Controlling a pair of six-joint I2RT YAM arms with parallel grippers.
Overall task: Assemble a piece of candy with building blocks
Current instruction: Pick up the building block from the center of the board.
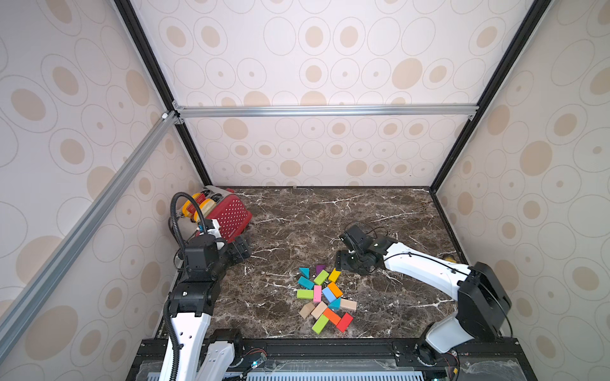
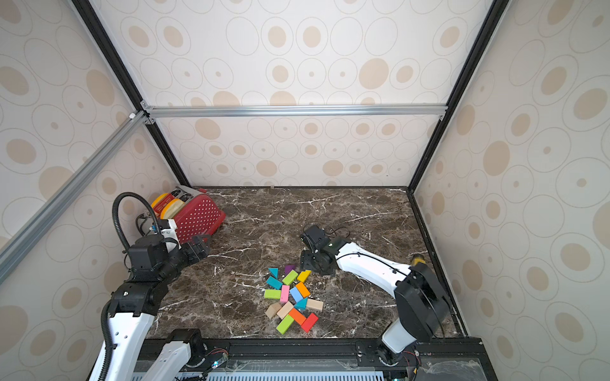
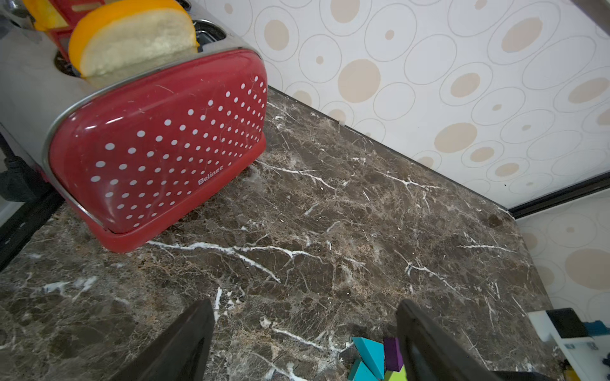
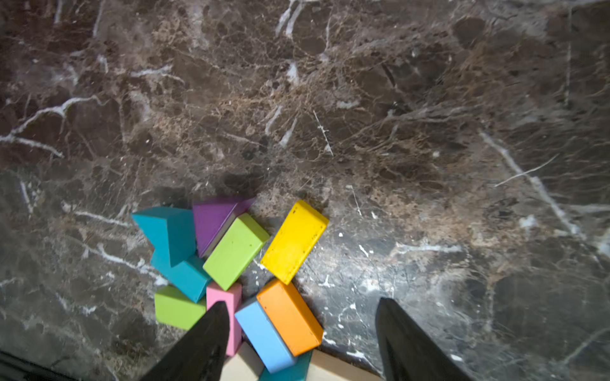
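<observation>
While the building blocks [image 1: 325, 295] lie in a loose cluster at lower centre of both top views on the marble table [image 1: 379, 211], neither arm holds one. Right gripper [image 4: 302, 333]: jaws apart, empty, hanging over the cluster's far edge, with the orange brick [image 4: 290, 316] and blue brick [image 4: 264, 336] between its fingers in the wrist view; yellow brick [image 4: 293, 242] just beyond. Left gripper [image 3: 305, 333]: jaws wide, empty, beside the red toaster [image 1: 231, 214] at left, well apart from the blocks.
</observation>
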